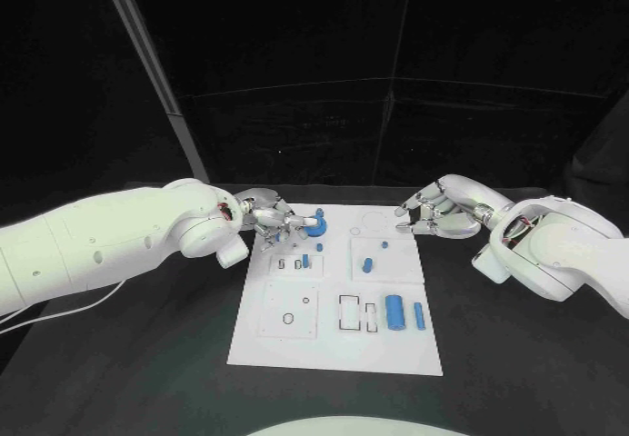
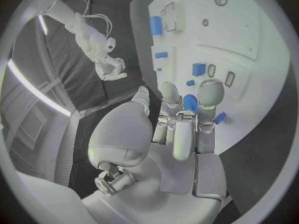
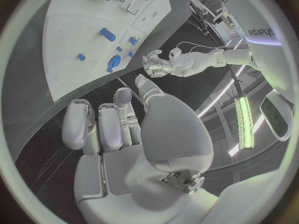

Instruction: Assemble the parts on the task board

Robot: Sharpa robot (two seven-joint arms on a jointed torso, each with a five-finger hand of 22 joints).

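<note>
Nearest, the left hand (image 2: 184, 119) hovers near a blue part (image 2: 190, 103); misalignment could drop it. Right hand (image 1: 433, 215) hovers empty, fingers apart.

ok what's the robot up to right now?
Assembling blue parts on the white task board. The left hand is at the board's far corner with its fingers near a round blue part. The right hand hangs empty past the board's far right edge. Other blue parts, such as a cylinder, lie on the board.

Left hand (image 1: 269, 218) crowding board's far corner, near table (image 1: 511, 345) open
</note>
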